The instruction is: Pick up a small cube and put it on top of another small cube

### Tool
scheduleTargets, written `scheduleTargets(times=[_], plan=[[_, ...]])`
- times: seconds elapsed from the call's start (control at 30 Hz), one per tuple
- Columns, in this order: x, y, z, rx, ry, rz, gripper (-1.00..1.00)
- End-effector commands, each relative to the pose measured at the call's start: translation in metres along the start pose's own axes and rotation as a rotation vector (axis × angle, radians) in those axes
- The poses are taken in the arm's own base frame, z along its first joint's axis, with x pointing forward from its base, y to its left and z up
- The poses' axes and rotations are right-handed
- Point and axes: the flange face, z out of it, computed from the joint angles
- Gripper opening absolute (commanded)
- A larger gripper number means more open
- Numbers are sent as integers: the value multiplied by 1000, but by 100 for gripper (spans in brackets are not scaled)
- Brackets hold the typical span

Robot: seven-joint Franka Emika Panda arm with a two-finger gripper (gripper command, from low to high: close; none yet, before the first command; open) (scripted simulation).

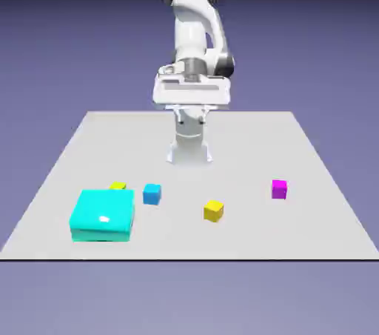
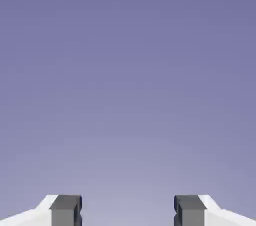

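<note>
The small yellow cube [image 1: 213, 210] lies on the grey table [image 1: 244, 148], toward the front and a little right of the middle. The small blue cube [image 1: 152, 193] sits to its left, apart from it. My gripper [image 1: 191, 117] hangs high above the table's far side, well behind both cubes. In the hand view the gripper [image 2: 127, 211] stands open: its fingertips [image 2: 66, 210] are wide apart with nothing between them, and only the plain backdrop shows. No cube appears in the hand view.
A large flat cyan block [image 1: 102, 215] lies at the front left, just left of the blue cube. A second small yellow cube [image 1: 118, 186] peeks out behind it. A magenta cube [image 1: 278, 189] stands at the right.
</note>
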Motion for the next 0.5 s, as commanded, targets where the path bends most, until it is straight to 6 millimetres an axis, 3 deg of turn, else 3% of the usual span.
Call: scheduleTargets(times=[0.0,0.23,0.47], plan=[[-9,-2,13,-27,-50,-45,0],[-81,-6,98,-214,-385,-383,0],[-165,12,163,-412,-699,-746,0]])
